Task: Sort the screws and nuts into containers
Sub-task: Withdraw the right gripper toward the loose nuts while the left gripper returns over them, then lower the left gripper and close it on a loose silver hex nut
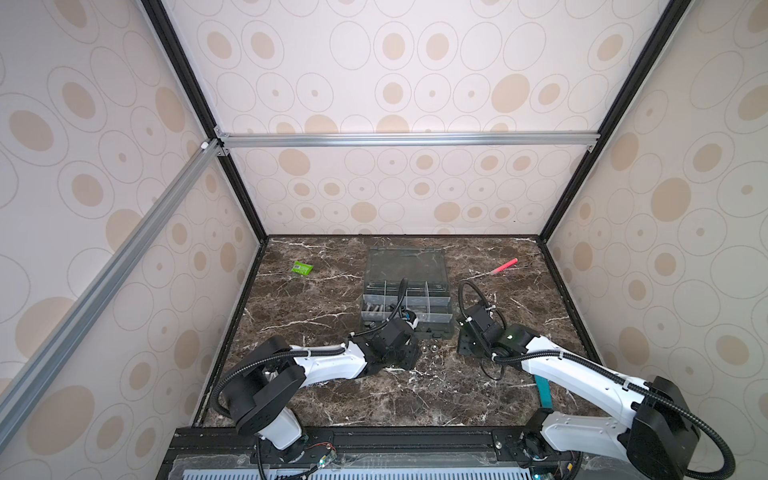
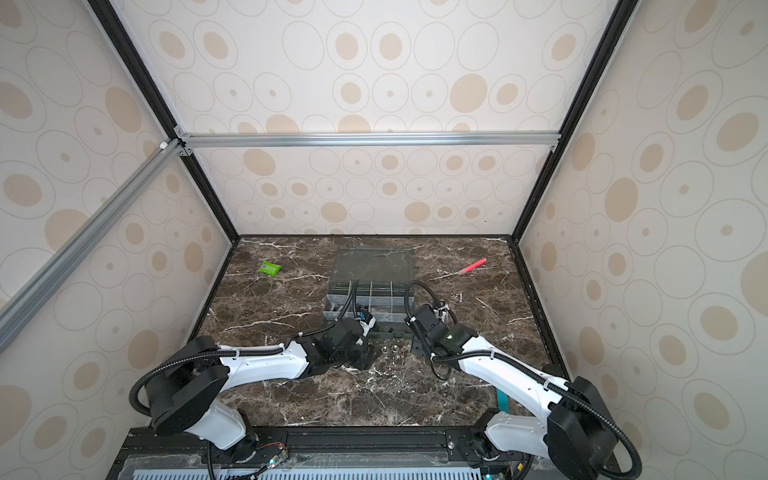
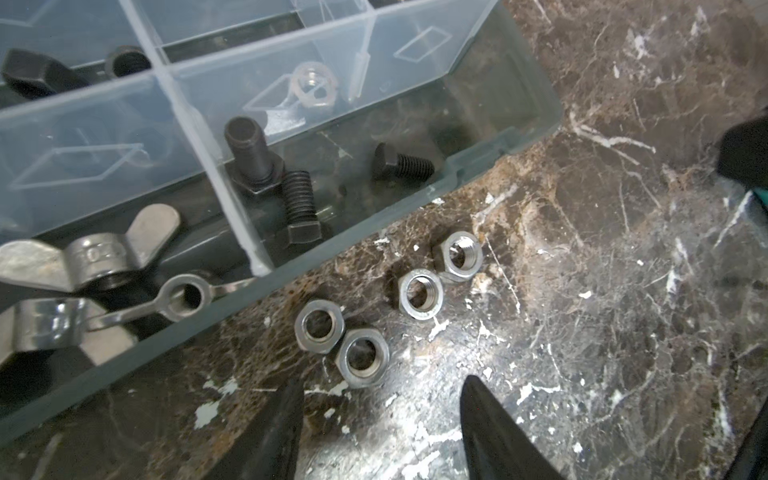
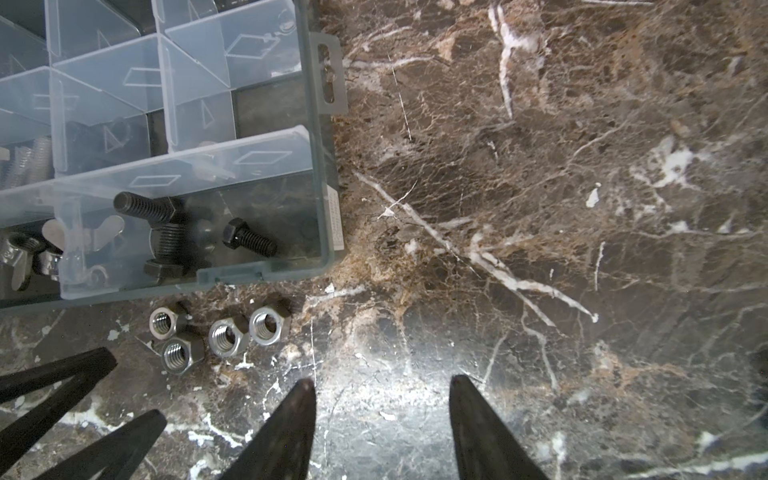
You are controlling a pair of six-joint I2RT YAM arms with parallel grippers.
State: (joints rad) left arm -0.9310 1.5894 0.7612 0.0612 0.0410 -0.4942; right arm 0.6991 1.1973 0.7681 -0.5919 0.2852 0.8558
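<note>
Tabletop: a dark brown marble-patterned tabletop (image 1: pixel 332 395) inside cream walls printed with beige ovals.
Box: a grey plastic organizer box with clear partitions (image 4: pixel 326 166) sits mid-tabletop toward 12 o'clock in both top views. Its transparent lid (image 1: pixel 405 266) is open and lies back toward 12 o'clock.
Loose nuts: four shiny silver hex nuts (image 3: pixel 362 357) lie flat on the tabletop in two close pairs. They are just beside the box's near wall, at 6 o'clock of its front right corner.
Corner cell: three black hex-head bolts (image 3: pixel 299 203) lie in the front right cell, two crossed over each other and the third apart.
Next cell: silver wing nuts (image 3: pixel 95 253) lie in the front cell at 9 o'clock of the bolts.
Left pincer: the black left pincer (image 3: pixel 383 384) hangs low at 9 o'clock of the loose nuts. Its jaws are spread with nothing between them, and the nearest nut lies just ahead of the fingertips.
Right pincer: the black right pincer (image 4: pixel 382 382) is at 3 o'clock of the nuts, its jaws spread over bare tabletop and gripping nothing.
Strays: a red pen (image 1: pixel 503 267) lies at 2 o'clock of the tabletop, and a small green packet (image 1: pixel 302 268) at 10 o'clock.
</note>
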